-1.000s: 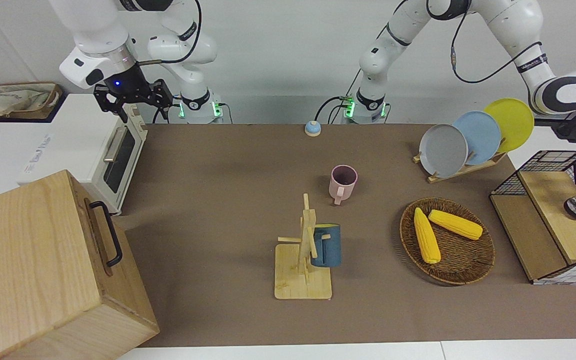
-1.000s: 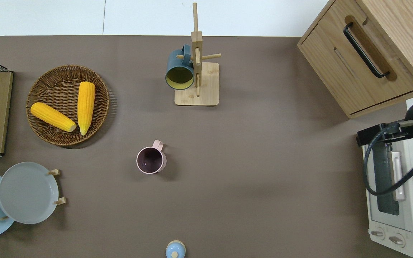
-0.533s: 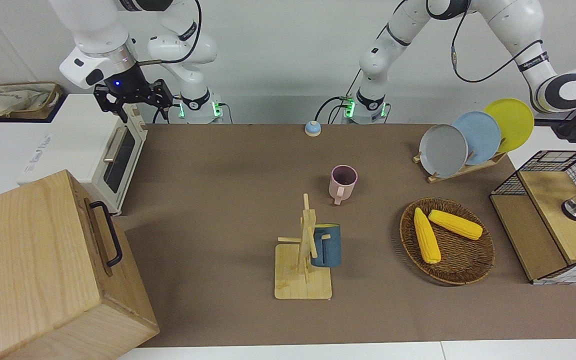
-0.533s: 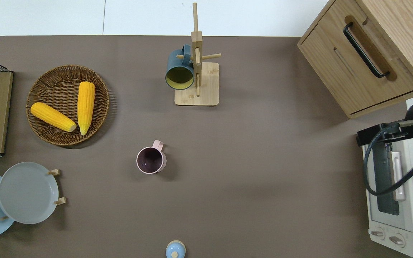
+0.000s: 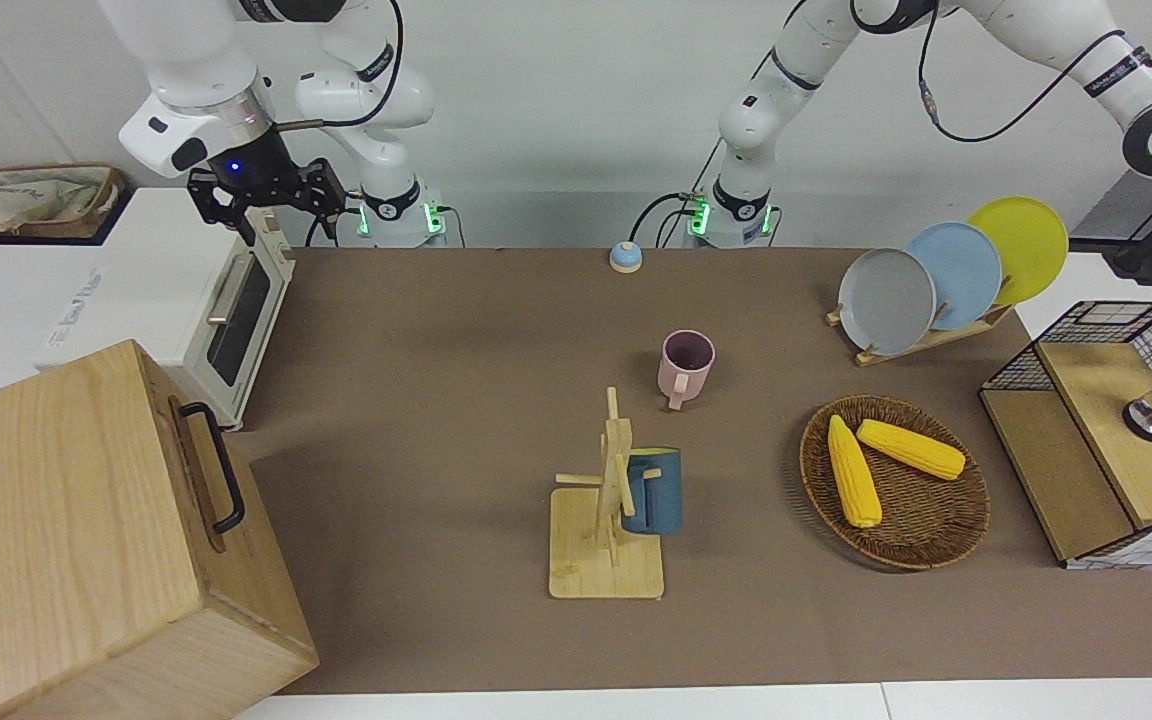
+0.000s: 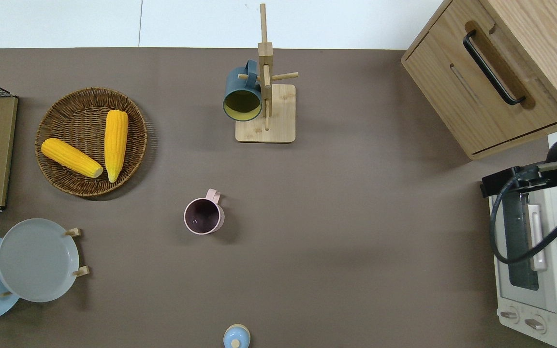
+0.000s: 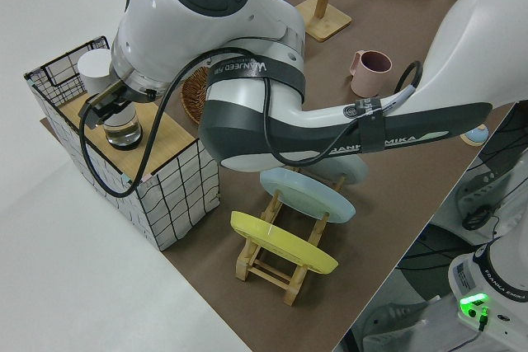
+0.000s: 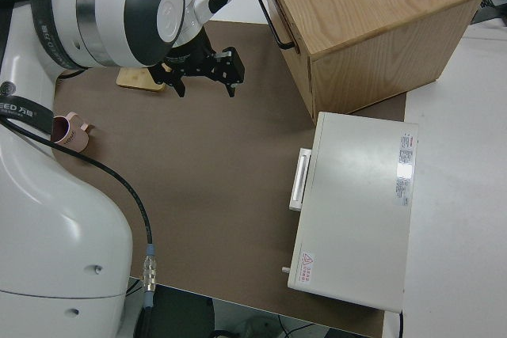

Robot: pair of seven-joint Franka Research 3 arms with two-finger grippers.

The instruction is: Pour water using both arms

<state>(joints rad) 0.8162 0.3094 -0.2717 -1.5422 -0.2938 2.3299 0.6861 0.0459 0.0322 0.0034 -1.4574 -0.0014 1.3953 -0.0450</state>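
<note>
A mug stands mid-table, nearer the robots than the mug rack, where another mug hangs. Toward the left arm's end sit a basket holding two corn cobs, and a plate rack.

Pink mug mid-table; blue mug on wooden rack; 2 corn cobs in basket.

Front and overhead views share pink mug, side views oblique

White jointed arms, black cables (grey bands), black grippers
</note>
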